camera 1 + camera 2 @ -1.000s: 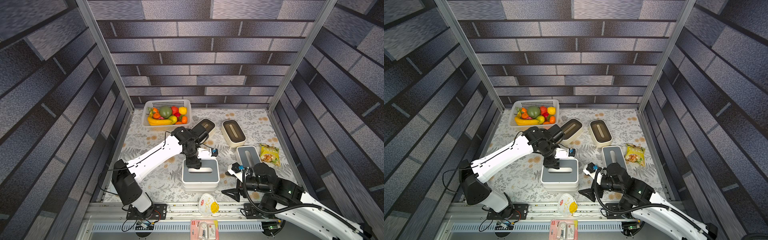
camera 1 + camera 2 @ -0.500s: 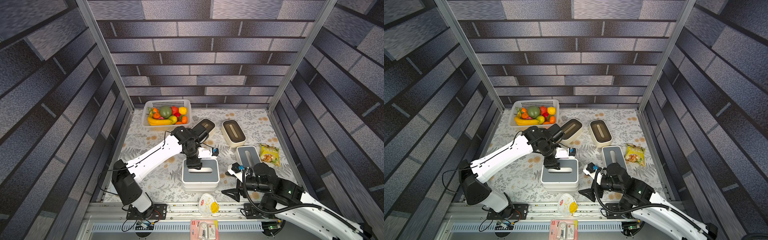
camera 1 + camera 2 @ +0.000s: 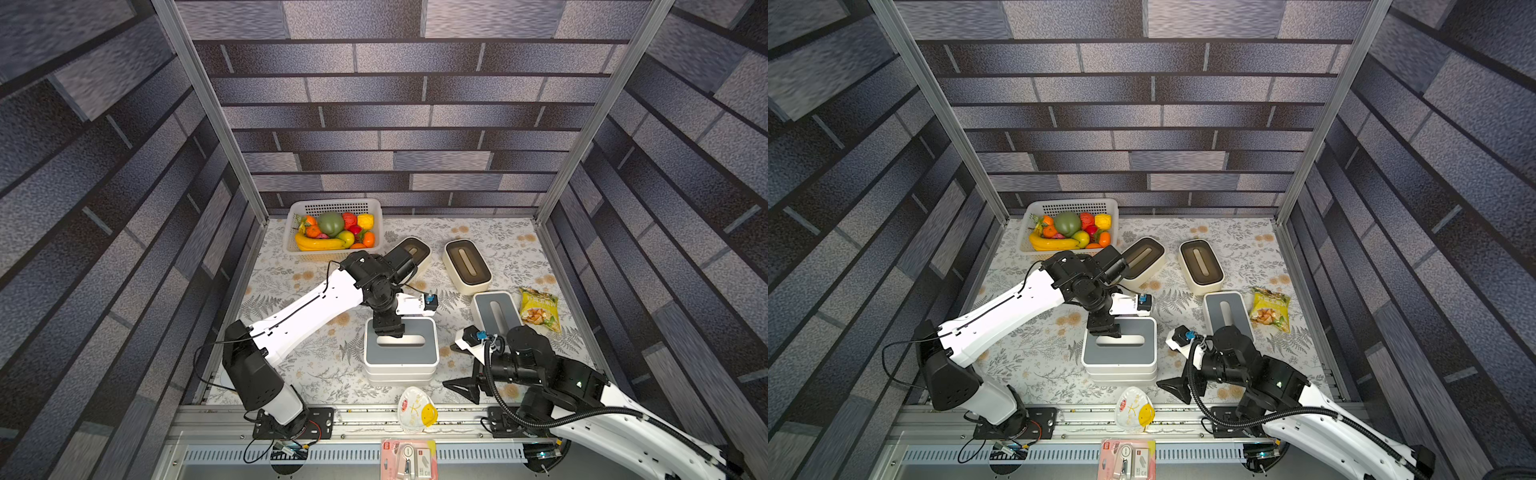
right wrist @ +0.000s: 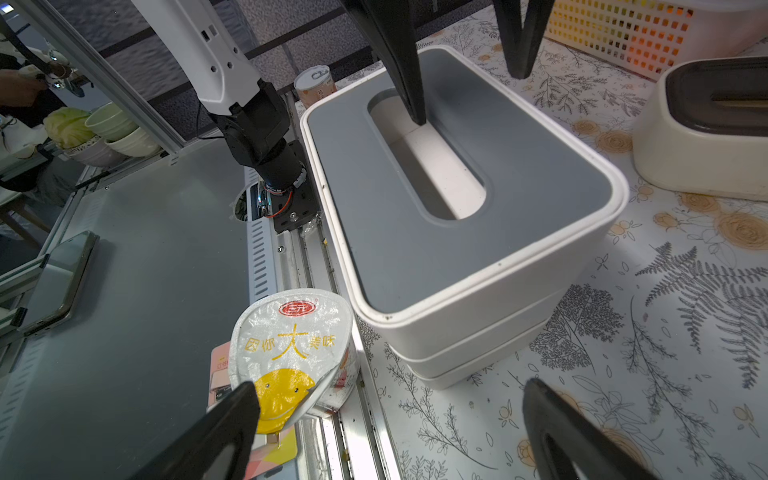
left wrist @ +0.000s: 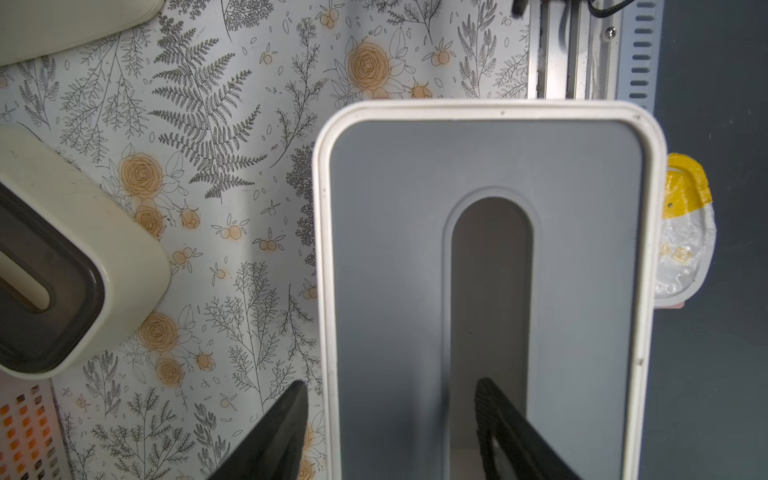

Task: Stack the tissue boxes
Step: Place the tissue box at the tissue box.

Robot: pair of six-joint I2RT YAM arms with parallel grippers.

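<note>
Left gripper has eased apart astride the lid of top box, frame centre: stacked, apparently released; right gripper wide, empty.

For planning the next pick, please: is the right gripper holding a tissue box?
No, the right gripper is open and empty.

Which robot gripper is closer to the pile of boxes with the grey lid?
Left. The left gripper is over the stacked grey-lidded boxes, one finger in the top slot, one outside the wall. The right gripper is open beside the stack, not touching.
</note>
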